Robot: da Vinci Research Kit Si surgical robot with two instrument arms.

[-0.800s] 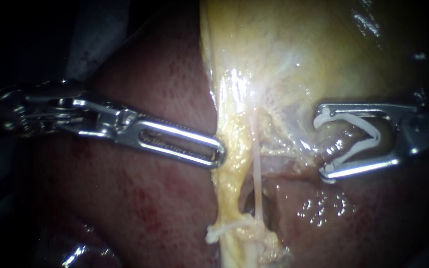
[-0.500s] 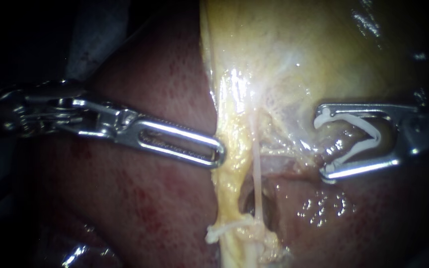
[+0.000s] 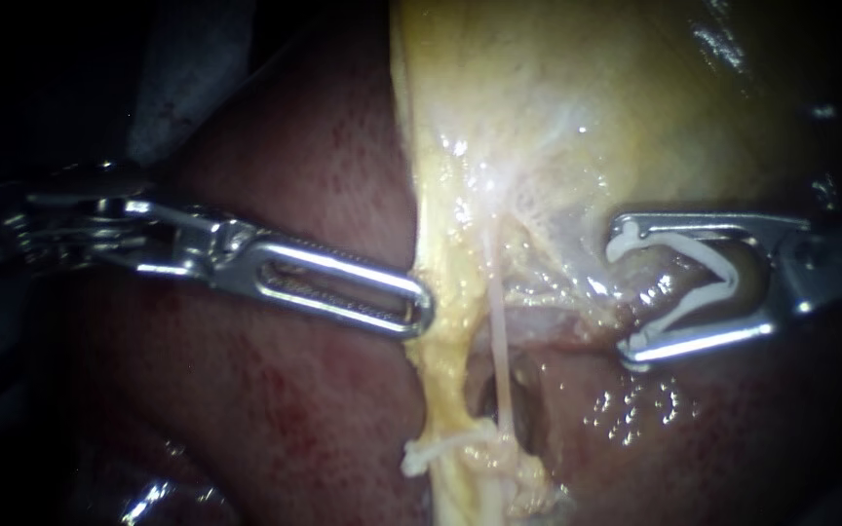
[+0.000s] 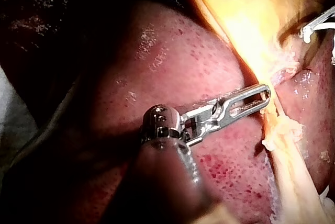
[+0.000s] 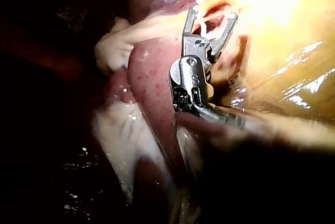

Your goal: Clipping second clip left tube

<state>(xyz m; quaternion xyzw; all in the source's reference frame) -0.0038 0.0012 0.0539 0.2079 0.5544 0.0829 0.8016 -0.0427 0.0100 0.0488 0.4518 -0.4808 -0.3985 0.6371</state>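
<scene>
Over dark red liver (image 3: 275, 409), my right instrument (image 3: 624, 292) has edged nearer the thin pale tube (image 3: 499, 341), jaws holding a white clip (image 3: 704, 282) wide but still short of it, while my left instrument (image 3: 426, 310), jaws clamped on yellow tissue (image 3: 440, 375) beside the tube, tugs it away.
</scene>
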